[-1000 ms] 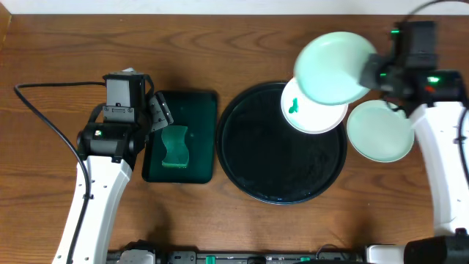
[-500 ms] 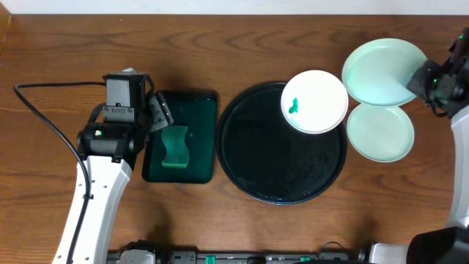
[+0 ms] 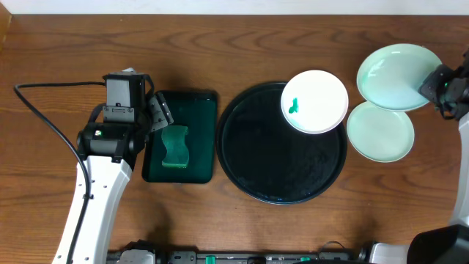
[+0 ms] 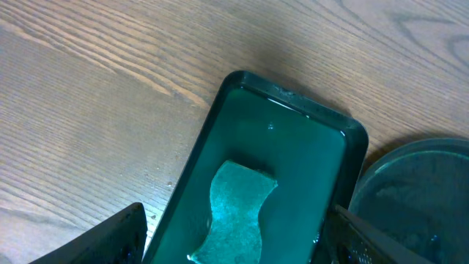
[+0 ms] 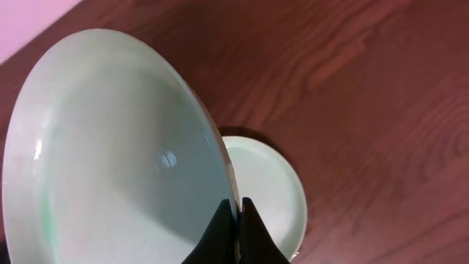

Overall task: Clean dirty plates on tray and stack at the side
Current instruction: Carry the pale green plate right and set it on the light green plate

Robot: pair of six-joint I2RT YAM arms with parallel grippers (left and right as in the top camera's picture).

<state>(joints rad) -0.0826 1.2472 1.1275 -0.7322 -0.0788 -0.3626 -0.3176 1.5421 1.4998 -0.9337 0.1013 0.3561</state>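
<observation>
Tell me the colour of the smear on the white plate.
Green smear, near the rim of the white plate; overhead view shows it best.

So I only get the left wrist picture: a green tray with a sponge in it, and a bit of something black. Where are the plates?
Observer: A white plate sits at the far right edge of the black tray.
Visitor: Is it dirty?
Observer: Yes, it has a small green smear on its left side.
Visitor: Any others?
Observer: A mint plate lies flat on the table, just right of the tray.
Visitor: Is that all?
Observer: No. The right gripper is shut on the rim of a second mint plate, holding it just behind the flat one.
</observation>
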